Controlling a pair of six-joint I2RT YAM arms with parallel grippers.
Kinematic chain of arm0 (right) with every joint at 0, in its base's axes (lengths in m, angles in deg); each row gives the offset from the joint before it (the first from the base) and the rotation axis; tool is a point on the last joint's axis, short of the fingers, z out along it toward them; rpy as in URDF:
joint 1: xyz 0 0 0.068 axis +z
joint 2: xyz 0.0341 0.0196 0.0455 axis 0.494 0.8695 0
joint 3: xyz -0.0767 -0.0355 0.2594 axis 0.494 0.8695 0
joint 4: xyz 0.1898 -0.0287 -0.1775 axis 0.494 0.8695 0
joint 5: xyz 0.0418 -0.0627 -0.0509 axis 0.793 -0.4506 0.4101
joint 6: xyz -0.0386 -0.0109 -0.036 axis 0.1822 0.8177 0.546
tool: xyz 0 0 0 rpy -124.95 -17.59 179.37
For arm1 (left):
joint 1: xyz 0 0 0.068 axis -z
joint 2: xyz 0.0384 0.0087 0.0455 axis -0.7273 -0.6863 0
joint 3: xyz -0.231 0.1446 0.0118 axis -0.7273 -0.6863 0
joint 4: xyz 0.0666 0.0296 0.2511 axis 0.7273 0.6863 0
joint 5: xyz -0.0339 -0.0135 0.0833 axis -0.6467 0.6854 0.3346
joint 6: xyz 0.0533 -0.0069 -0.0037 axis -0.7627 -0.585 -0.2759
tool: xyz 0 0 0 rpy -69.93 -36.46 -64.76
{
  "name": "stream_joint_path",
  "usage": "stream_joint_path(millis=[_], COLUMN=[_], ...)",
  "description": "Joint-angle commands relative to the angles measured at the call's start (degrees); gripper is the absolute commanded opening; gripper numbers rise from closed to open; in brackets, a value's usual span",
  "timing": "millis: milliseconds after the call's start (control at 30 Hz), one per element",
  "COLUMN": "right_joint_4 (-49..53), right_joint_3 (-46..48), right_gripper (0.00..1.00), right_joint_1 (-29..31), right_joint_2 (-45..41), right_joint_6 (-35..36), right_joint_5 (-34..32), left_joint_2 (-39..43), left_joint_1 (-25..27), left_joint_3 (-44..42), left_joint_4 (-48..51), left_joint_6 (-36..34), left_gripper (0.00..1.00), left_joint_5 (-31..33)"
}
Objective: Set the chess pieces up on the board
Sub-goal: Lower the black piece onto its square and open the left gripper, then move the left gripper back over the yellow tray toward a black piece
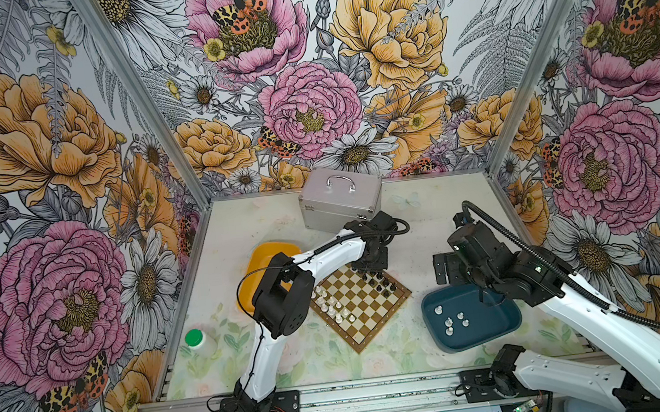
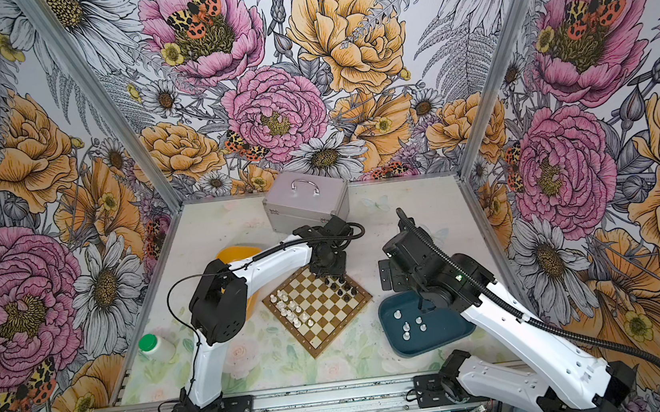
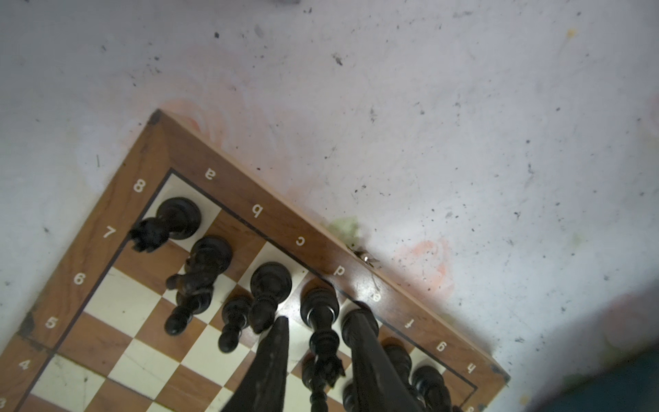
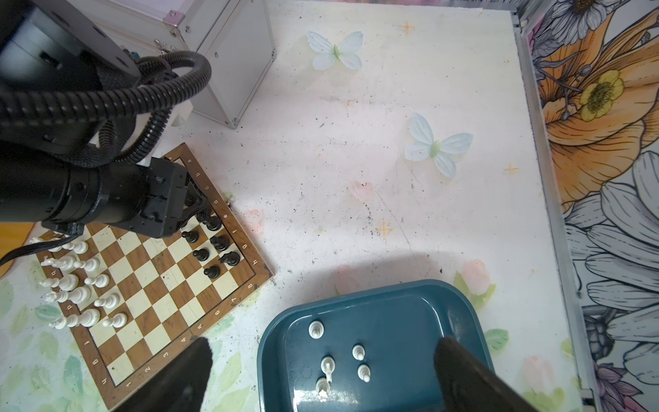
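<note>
- We work inside a booth of floral wallpaper, on a pale, scuffed table (image 1: 238, 225) printed with faint leaves and butterflies.
- The board (image 1: 369, 320) lies mid-table, turned corner-on. The black pieces (image 2: 343, 287) line its 1 o'clock edge and the white pieces (image 1: 330, 305) its 8 o'clock edge.
- From the board, the teal tray (image 1: 499, 323) sits at 4 o'clock, the yellow tray (image 1: 266, 251) at 10, a metal case (image 1: 340, 197) at 12 and a green-capped bottle (image 1: 196, 340) at 9.
- The left claw (image 3: 319, 315) points steeply down on the black back rank, jaws slightly parted astride a tall black piece (image 3: 319, 303) on the d square. A gap shows beside one finger, so we judge the piece is not pinched. We think the steep angle keeps the fingers clear of the neighbouring pieces.
- The right claw (image 4: 322, 342) hovers spread wide above the teal tray, where five spare white pieces (image 4: 358, 352) stand. It is well off the board, out of the other arm's way, we judge.
- In both top views the left arm hides most of the yellow tray and the board's 12 o'clock corner, so we cannot say whether any pieces lie in that tray. In the left wrist view the pieces behind the fingers are too dark to name.
</note>
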Motion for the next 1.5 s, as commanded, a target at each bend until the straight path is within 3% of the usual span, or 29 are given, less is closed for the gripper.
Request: stream_joint_path(millis=[0,600,800,1100,1233,1467], right_joint_4=[-0.2,-2.2,-5.6,-10.8,-12.3,-14.4], right_joint_3=[-1.3,-2.1,-3.3,-5.2,-7.6,-11.6], right_gripper=[1.00,0.99,1.00,1.00,1.00,1.00], right_joint_1=[-0.4,-0.5,1.2,2.0,2.1,2.1], right_joint_2=[0.4,2.3,5.5,11.9,15.8,22.0], right_joint_6=[0.6,1.5,1.7,3.6,5.3,7.0], right_joint_5=[-1.2,0.5,3.7,7.2,8.4,10.3], left_joint_2=[1.4,9.1,17.4,33.6,35.1,31.0], left_joint_1=[0.1,-3.4,-9.2,-23.2,-27.9,-30.7], left_joint_3=[2.1,5.4,-2.4,-22.6,-26.8,-27.5], left_joint_4=[0.2,0.3,0.1,0.1,-0.3,-3.3], left_joint_6=[-0.5,0.5,1.3,0.5,-0.8,-2.5], left_gripper=[0.33,0.38,0.41,0.46,0.47,0.46], left_joint_5=[0.9,-2.7,0.0,1.8,2.0,1.7])
